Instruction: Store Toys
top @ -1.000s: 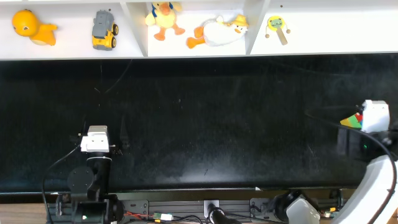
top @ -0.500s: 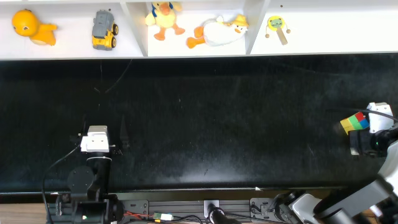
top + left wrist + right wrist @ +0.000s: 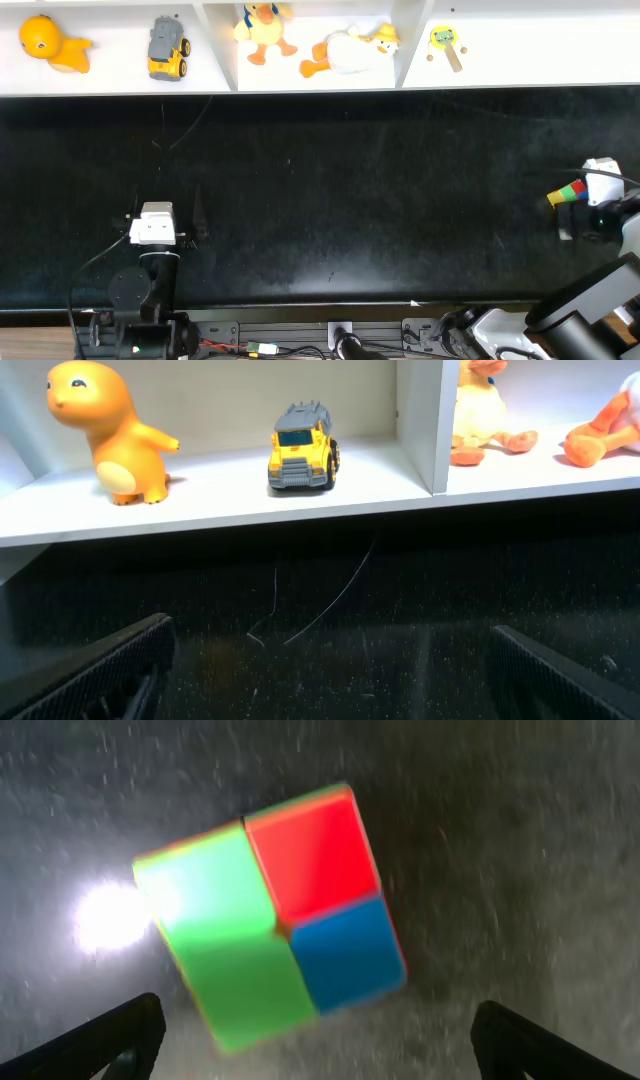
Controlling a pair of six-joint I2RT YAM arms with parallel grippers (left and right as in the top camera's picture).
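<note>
Matte black speckled table (image 3: 320, 200) carries a glossy square-tiled cube (image 3: 275, 910) at right edge, under the wide-spread right gripper (image 3: 315, 1020); left gripper (image 3: 330, 632) gapes wide too.

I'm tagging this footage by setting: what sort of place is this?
Likely a robot lab bench staged for toy storage: a black worktop, a white compartment shelf, and toys on it such as a yellow truck.
</note>
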